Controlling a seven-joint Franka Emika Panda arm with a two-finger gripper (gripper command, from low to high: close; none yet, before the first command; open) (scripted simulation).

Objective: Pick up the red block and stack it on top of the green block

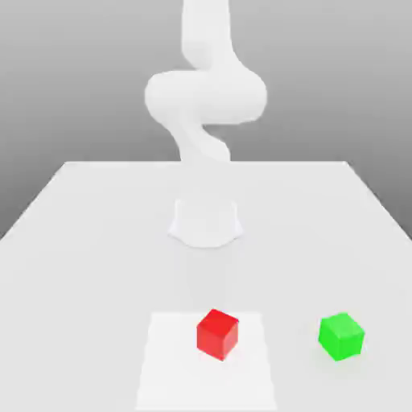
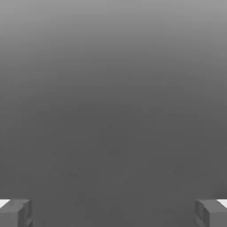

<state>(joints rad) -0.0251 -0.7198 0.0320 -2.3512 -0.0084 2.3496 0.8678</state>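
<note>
Showing plain faces: red block [image 1: 217,335], green block [image 1: 341,336]; no lettering visible.

The white, smooth-surfaced robot arm [image 1: 206,96] rises upright from its rounded white base [image 1: 206,224], the landmark here, with its bulging rounded joint directly above that base and its upper part higher still, while the grey two-finger gripper [image 2: 113,215] stands open, its blocky fingers wide apart.

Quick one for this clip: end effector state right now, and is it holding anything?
End effector: open, fingers wide apart, holding nothing.
</note>
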